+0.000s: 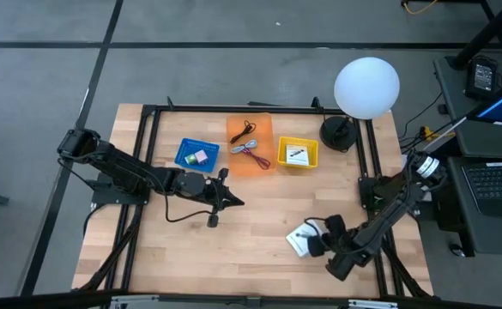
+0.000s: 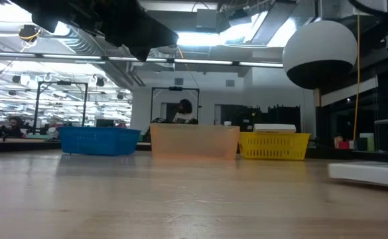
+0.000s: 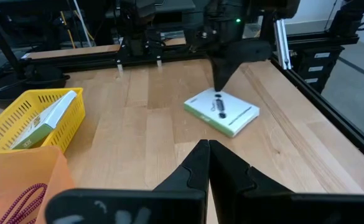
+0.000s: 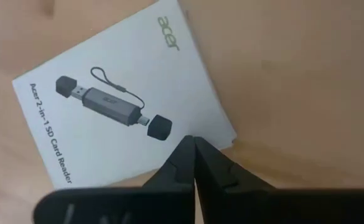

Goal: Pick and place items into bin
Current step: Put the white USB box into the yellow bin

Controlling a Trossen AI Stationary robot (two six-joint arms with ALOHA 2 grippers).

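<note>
A white card-reader box (image 4: pixel 107 106) lies flat on the wooden table near its front right (image 1: pixel 299 241). My right gripper (image 4: pixel 193 142) is shut and points steeply down over the box's top, close to one corner (image 3: pixel 219 87). My left gripper (image 1: pixel 238 202) hovers shut above the table's middle, holding nothing (image 3: pixel 208 146). At the far side stand a blue bin (image 1: pixel 185 148) with small coloured pieces, an orange bin (image 1: pixel 263 129) with black and reddish cables (image 1: pixel 249 148), and a yellow bin (image 1: pixel 312 163) with a second white box (image 3: pixel 51 118). My right gripper's shut fingertips (image 4: pixel 185 152) stand over the box's top face near its corner (image 4: pixel 219 134), coming from above. Whether they touch the box, I cannot tell. The box lies flat on the table.
A black lamp base (image 1: pixel 338 133) with a white globe (image 1: pixel 366 86) stands at the far right corner. A black frame (image 1: pixel 152 120) borders the tabletop. Bare wood lies between the bins and the box.
</note>
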